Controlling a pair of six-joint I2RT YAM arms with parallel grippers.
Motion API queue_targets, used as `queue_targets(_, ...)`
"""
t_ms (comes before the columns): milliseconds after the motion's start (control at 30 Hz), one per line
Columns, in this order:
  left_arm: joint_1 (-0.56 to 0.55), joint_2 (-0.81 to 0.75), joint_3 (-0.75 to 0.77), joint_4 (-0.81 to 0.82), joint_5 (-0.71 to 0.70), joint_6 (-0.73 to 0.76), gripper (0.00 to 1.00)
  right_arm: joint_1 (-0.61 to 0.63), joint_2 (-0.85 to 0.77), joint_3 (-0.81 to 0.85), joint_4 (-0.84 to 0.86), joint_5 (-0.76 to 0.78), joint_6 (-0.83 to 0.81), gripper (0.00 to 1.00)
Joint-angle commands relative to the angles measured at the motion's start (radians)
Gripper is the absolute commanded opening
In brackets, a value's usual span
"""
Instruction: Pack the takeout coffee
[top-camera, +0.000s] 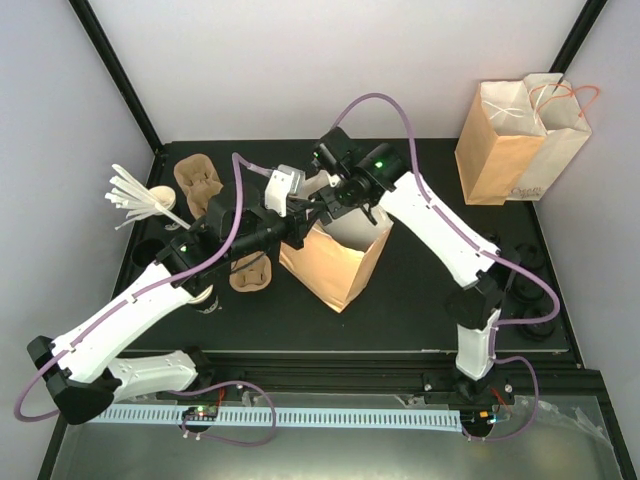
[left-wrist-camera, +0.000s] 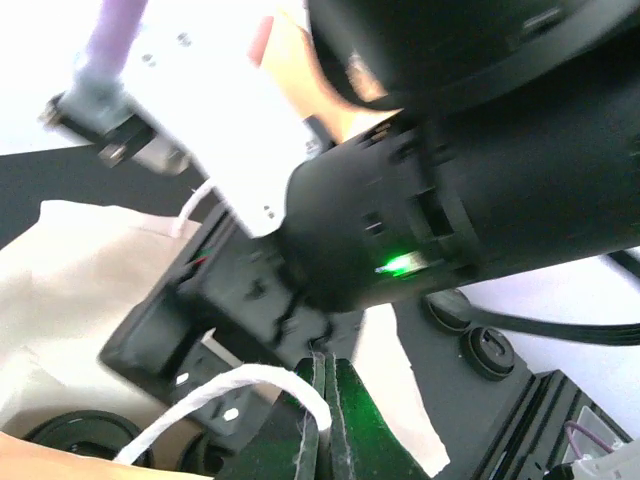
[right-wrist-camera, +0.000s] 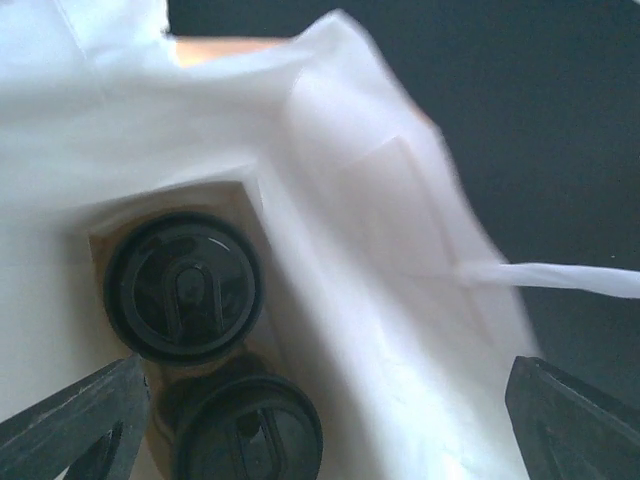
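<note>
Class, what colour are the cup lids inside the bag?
Black lids; clearest in the right wrist view.

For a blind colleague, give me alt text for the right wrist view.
Two black-lidded coffee cups sit side by side at the bottom of an open paper bag, seen from above. The right gripper hangs over it, jaws wide apart.

Brown bag (top-camera: 497, 150) and white bag (top-camera: 562, 135): upright, touching, far right corner. White sticks (top-camera: 133, 195): fanned bundle, far left. Two pulp cup carriers (top-camera: 197, 180) (top-camera: 250, 273): left of centre. Dark rings (top-camera: 530, 292): right edge of table (top-camera: 400, 320), possibly lids.
</note>
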Motion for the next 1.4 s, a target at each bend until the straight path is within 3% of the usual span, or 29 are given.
queue_targets(0,-0.006,-0.040,-0.007,0.012,-0.049,-0.010,0.02,-0.003,-0.110,0.061,-0.039,0.029,0.006,1.00)
queue_targets(367,-0.006,-0.097,-0.066,0.007,-0.047,-0.016,0.02,-0.033,-0.254,0.117,-0.082,0.131,0.098,1.00)
queue_targets(467,-0.006,-0.114,-0.083,0.011,-0.047,-0.020,0.02,-0.089,-0.295,0.058,-0.057,0.085,0.122,0.99)
queue_targets(567,-0.006,-0.123,-0.093,0.010,-0.047,-0.021,0.02,-0.123,-0.308,-0.005,-0.053,0.014,0.142,0.92)
queue_targets(700,-0.006,-0.129,-0.095,0.006,-0.041,-0.018,0.02,-0.125,-0.322,-0.081,-0.052,-0.023,0.166,0.83)
queue_targets(833,-0.006,-0.128,-0.099,0.005,-0.037,-0.015,0.02,-0.125,-0.354,-0.177,-0.019,-0.043,0.184,0.81)
queue_targets(967,-0.006,-0.128,-0.103,0.009,-0.033,-0.016,0.02,-0.126,-0.372,-0.237,0.015,-0.062,0.201,0.67)
queue_targets(1200,-0.006,-0.126,-0.099,0.010,-0.051,-0.013,0.02,-0.129,-0.384,-0.205,0.076,-0.048,0.217,0.12)
queue_targets(1367,0.028,-0.096,-0.051,0.017,-0.079,-0.018,0.03,-0.142,-0.330,-0.054,0.093,-0.005,0.205,0.05)
